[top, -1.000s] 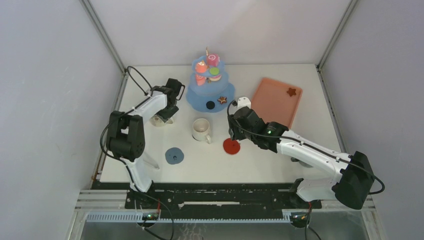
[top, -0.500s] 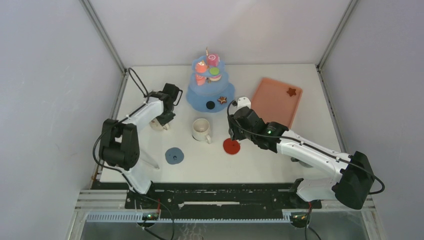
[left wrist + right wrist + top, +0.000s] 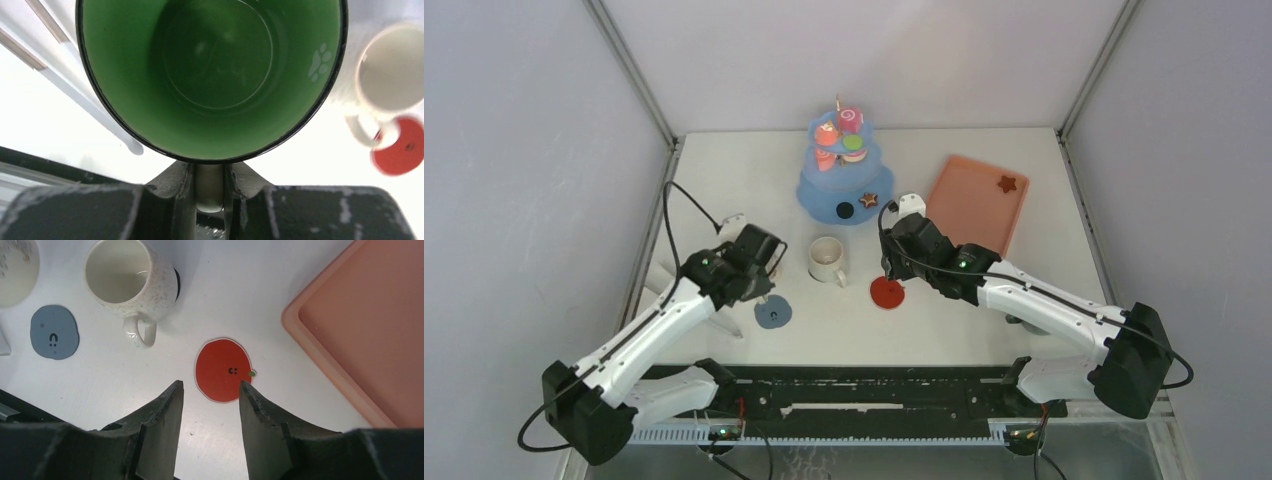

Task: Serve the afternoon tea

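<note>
My left gripper point(image 3: 210, 172) is shut on the handle of the green mug point(image 3: 210, 75), whose green inside fills the left wrist view. From above, that gripper point(image 3: 757, 263) hovers just beyond the blue coaster point(image 3: 773, 312) and hides the mug. The cream mug point(image 3: 826, 258) stands upright at mid-table, its handle pointing to the near side. My right gripper point(image 3: 210, 390) is open and holds nothing, just beyond the red coaster point(image 3: 225, 370). Pastries sit on the blue tiered stand point(image 3: 824, 195): a pink swirl roll point(image 3: 851, 119), a black round point(image 3: 845, 210) and a brown star point(image 3: 868, 200).
The salmon-pink tray point(image 3: 969, 210) lies at the back right with one brown star point(image 3: 1007, 184) on it. The red coaster point(image 3: 887, 293) lies right of the cream mug. White walls close the table on three sides. My right forearm stretches across the near right.
My left gripper has shut on the mug's handle at the far left and carried it nearer, to above the blue coaster. The right arm has not moved.
</note>
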You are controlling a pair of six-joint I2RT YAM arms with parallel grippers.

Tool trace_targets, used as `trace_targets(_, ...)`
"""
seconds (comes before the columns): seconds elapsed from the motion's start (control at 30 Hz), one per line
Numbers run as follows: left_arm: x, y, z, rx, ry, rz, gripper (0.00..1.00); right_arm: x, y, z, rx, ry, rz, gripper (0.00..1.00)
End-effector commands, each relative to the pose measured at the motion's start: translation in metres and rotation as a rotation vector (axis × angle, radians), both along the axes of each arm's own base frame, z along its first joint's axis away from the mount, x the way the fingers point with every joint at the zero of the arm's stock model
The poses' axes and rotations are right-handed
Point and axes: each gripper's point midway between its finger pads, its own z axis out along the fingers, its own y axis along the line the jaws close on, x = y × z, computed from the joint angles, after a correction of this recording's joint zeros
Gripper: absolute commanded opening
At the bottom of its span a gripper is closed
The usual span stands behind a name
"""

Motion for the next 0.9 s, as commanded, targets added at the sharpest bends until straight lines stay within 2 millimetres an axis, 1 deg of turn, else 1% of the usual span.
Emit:
trace_targets(0.0, -0.019, -0.008, -0.004, -0.014, -0.055, -0.07, 0.0, 0.006, 0.004, 0.013, 0.04, -0.049, -0.014, 0.52)
trace_targets(0.07, -0.025, -0.016, -0.011, -0.027, -0.064, -0.123, 0.0, 0.007, 0.005, 0.014, 0.042, -0.051, -0.014, 0.52)
trace_targets(0.13, -0.032, -0.018, -0.023, -0.015, -0.044, -0.149, 0.0, 0.006, 0.006, 0.014, 0.046, -0.051, -0.01, 0.52)
trace_targets(0.3, -0.042, -0.024, -0.031, 0.033, -0.017, -0.181, 0.0, 0.001, 0.005, 0.015, 0.036, -0.052, -0.017, 0.52)
trace_targets(0.43, -0.043, -0.029, -0.037, 0.031, -0.019, -0.188, 0.0, -0.002, 0.005, 0.012, 0.034, -0.047, -0.02, 0.52)
trace_targets(0.77, -0.046, -0.02, -0.046, 0.055, -0.016, -0.152, 0.0, -0.004, 0.005, 0.01, 0.03, -0.044, -0.021, 0.52)
trace_targets(0.87, -0.047, -0.021, -0.051, 0.053, -0.007, -0.15, 0.0, -0.004, 0.007, 0.01, 0.031, -0.041, -0.018, 0.52)
